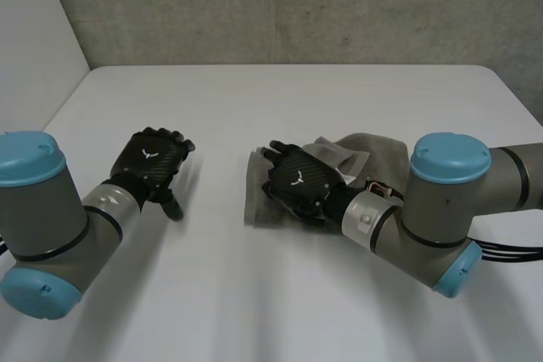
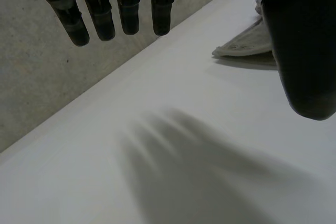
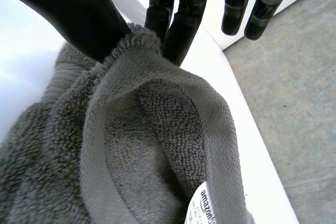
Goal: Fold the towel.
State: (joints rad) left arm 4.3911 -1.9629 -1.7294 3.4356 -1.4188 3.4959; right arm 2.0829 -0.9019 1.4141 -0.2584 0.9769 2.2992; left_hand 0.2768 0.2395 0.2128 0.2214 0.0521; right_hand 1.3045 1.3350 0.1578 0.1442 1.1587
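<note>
Now, on white table: grey towel bunched right of centre, partly under right hand. Looks soft, light, floppy terry w/ decent grip. Sags wherever unsupported, so best taken at hem or corners, not mid-cloth. Already pinched at a hem edge btw right thumb & fingers. Over bare table, well apart from cloth: left hand, fingers straight, nothing held. White label sewn by hem.

A smooth white rectangular table with rounded far corners spreads across the scene. Behind its far edge rises a rough grey concrete wall, speckled with small pits. At the far left corner a plain white wall panel meets the concrete, standing beside the table's left edge
</note>
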